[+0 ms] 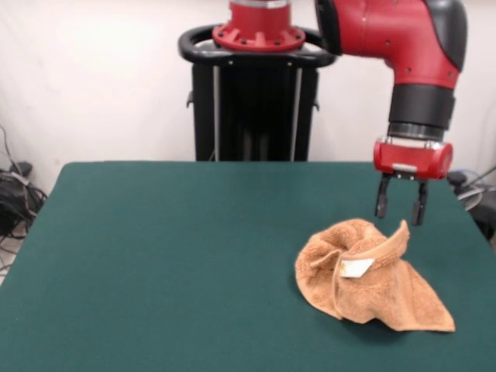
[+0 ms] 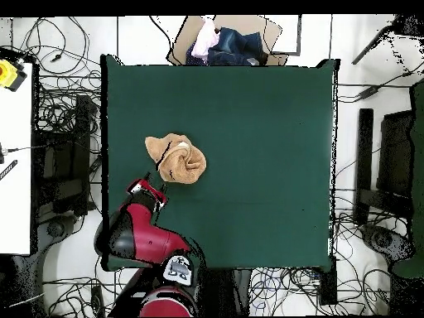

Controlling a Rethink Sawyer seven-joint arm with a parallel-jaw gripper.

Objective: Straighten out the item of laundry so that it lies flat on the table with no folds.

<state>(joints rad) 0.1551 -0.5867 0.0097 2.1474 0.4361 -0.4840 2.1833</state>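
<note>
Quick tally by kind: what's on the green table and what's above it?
Towels: 1, the orange-tan towel, crumpled, white tag showing
Tables: 1, the green table
End effectors: 1, the end effector, open, just above the towel's raised edge
Total: 3

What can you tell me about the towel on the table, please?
The towel is orange-tan terry cloth, crumpled into a bunched heap with raised folds, not flat. A small white tag shows on its front. It rests on the dark green table, toward the front view's right side. The open gripper hangs just above its upper edge, apparently not gripping it.
</note>
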